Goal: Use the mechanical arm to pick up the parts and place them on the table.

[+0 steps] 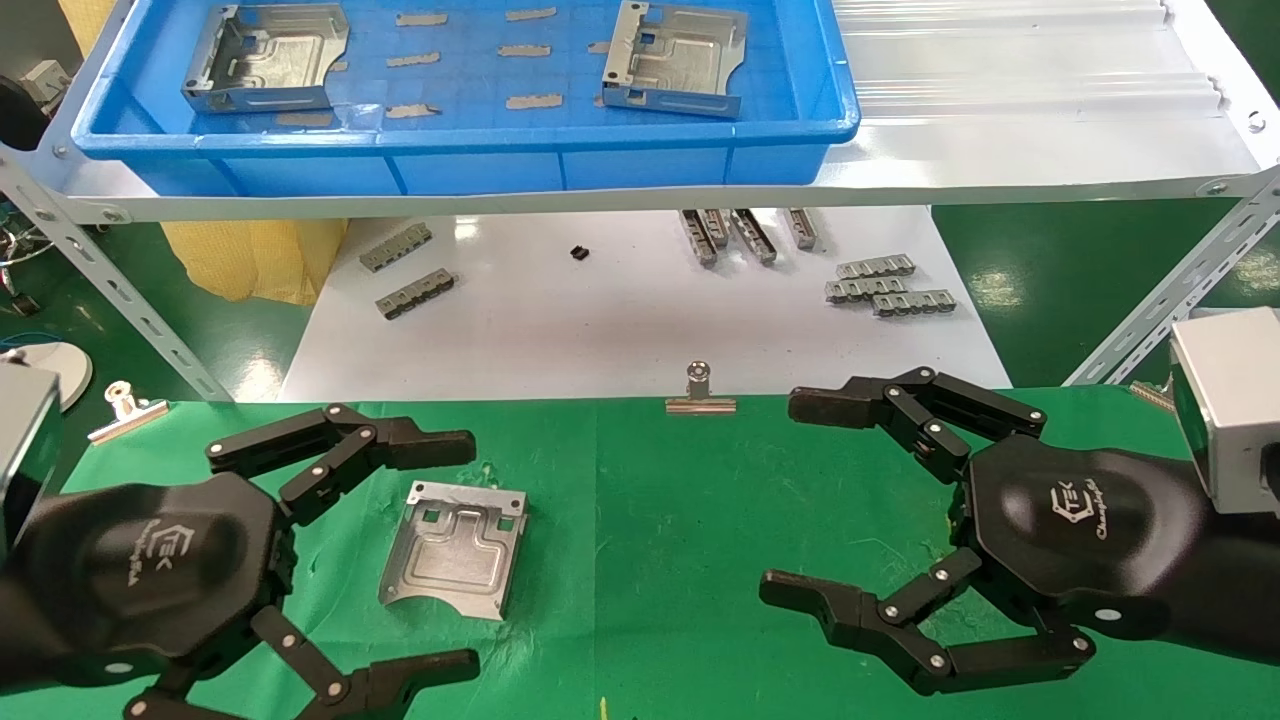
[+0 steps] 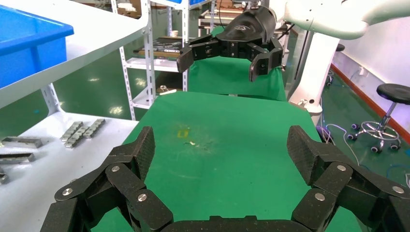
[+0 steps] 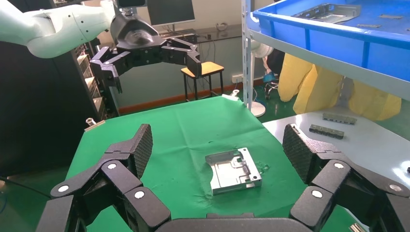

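One silver part (image 1: 455, 560) lies flat on the green table (image 1: 650, 560), its curved cut-out toward me; the right wrist view shows the same part (image 3: 233, 170). Two more parts (image 1: 268, 58) (image 1: 677, 58) rest in the blue tray (image 1: 600, 160) on the shelf. My left gripper (image 1: 467, 556) hovers open at the table's left, well above the table part without touching it. In its own view the left gripper (image 2: 220, 145) has only cloth between its fingers. My right gripper (image 1: 782, 497) hangs open and empty on the right, facing that part (image 3: 218, 142).
The white ribbed shelf (image 1: 1000, 120) overhangs the back, with slanted metal legs (image 1: 1160, 300) on both sides. Below it a white board (image 1: 620, 340) carries small grey slotted strips (image 1: 888, 288). Binder clips (image 1: 700, 392) (image 1: 125, 408) sit on the cloth's far edge.
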